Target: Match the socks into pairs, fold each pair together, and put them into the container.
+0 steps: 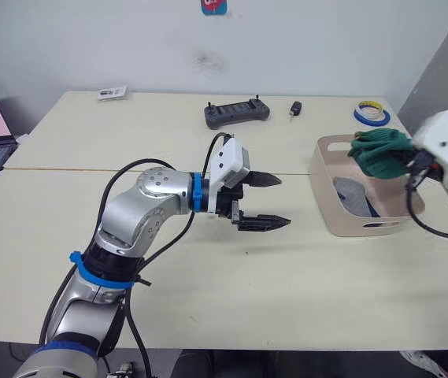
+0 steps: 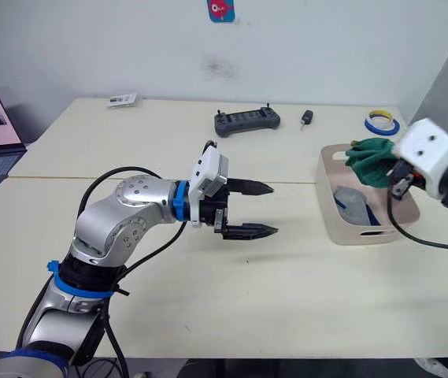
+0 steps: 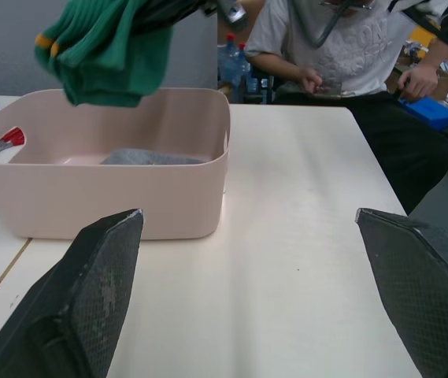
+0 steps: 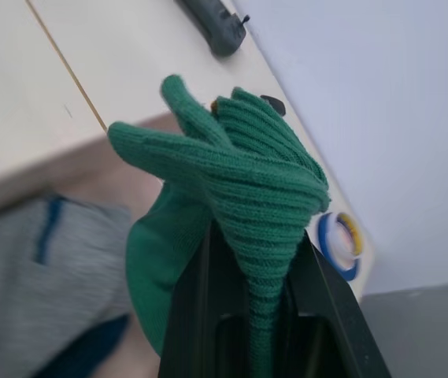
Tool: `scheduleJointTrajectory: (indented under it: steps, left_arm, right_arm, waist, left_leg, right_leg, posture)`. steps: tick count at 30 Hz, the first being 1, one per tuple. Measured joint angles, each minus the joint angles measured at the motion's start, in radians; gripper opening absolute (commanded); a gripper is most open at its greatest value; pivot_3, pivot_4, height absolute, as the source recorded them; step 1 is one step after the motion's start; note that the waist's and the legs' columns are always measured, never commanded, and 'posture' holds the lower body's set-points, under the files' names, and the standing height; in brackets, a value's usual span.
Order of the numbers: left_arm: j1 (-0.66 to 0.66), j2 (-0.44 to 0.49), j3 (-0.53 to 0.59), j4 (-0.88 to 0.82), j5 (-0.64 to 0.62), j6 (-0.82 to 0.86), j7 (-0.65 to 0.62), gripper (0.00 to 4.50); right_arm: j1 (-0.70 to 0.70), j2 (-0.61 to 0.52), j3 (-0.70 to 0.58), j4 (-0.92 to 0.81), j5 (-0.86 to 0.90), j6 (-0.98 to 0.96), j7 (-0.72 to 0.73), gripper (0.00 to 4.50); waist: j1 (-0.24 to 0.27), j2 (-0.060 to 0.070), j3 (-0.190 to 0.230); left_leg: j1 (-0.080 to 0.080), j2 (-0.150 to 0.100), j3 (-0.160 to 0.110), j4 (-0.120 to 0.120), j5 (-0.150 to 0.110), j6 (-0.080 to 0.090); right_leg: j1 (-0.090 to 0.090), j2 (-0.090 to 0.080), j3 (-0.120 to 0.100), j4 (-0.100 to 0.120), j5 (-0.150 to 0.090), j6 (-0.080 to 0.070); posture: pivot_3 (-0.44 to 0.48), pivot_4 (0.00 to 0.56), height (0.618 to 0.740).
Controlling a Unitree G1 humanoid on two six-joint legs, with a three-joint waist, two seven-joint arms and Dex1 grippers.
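Green socks point(image 1: 379, 152) above pink container point(image 1: 327, 197)

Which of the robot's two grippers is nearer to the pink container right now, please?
The right gripper: it hangs over the container, its fingers shut on the green socks. The left gripper waits open above the table, off to the container's left.

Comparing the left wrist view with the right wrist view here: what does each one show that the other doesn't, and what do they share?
Left wrist alone: a seated person beyond the table, and the left claw open over bare tabletop. Right wrist alone: the controller and the right claw pinching the cloth. Shared: the green socks, the grey sock in the pink container, the tape roll.
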Motion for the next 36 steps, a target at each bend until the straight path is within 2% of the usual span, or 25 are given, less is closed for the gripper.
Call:
scheduleJointTrajectory:
  steps: [5,11,18,24,32,36]
  left_arm:
    - [0.003,-0.007,0.001,-0.024,-0.004,0.016,0.021,4.5]
    - [0.005,-0.016,0.001,-0.031,-0.005,0.023,0.028,4.5]
    - [0.005,-0.02,0.001,-0.031,-0.004,0.023,0.038,4.5]
    - [0.005,-0.024,0.0,-0.031,0.001,0.019,0.038,4.5]
    - [0.028,0.023,0.006,-0.03,0.002,0.016,0.024,4.5]
    - [0.107,0.122,0.104,-0.047,-0.001,0.025,0.034,4.5]
  right_arm:
    - [-0.038,0.058,0.142,0.181,-0.148,-0.262,0.086,0.03]
    - [-0.084,0.059,0.176,0.236,-0.199,-0.35,0.209,0.03]
    - [-0.145,0.052,0.178,0.277,-0.186,-0.328,0.409,2.42]
    - [-0.23,0.031,0.174,0.289,-0.183,-0.297,0.508,4.4]
    - [-0.253,-0.079,0.145,0.287,-0.173,-0.289,0.606,4.4]
    - [-0.24,-0.112,0.061,0.27,-0.129,-0.248,0.6,4.4]
  waist:
    - [0.001,0.001,0.001]
    - [0.003,0.002,0.002]
    - [0.003,0.003,0.002]
    - [0.003,0.003,0.002]
    - [0.003,0.003,0.002]
    - [-0.004,0.005,0.003]
  left_leg:
    - [-0.002,0.0,-0.001,0.002,0.001,-0.002]
    - [-0.002,-0.001,-0.003,0.004,0.001,-0.002]
    - [-0.002,-0.001,-0.003,0.004,0.001,-0.002]
    - [-0.001,-0.001,-0.004,0.004,0.001,-0.002]
    - [-0.001,-0.001,-0.004,0.004,0.001,-0.001]
    - [0.001,0.0,-0.004,0.002,-0.001,0.001]
  right_leg:
    - [0.0,-0.001,0.0,0.0,0.0,0.0]
    - [0.001,-0.002,-0.001,0.001,0.0,0.0]
    - [0.001,-0.002,-0.001,0.001,0.0,0.0]
    - [0.001,-0.006,-0.001,0.001,0.0,0.0]
    - [0.001,-0.007,-0.001,0.001,0.0,0.0]
    - [0.001,-0.007,-0.001,0.002,0.0,0.0]
  posture:
    - [0.0,0.15,0.74]
    - [0.0,0.15,0.74]
    - [0.0,0.15,0.74]
    - [0.0,0.15,0.74]
    - [0.0,0.15,0.74]
    - [0.0,0.15,0.74]
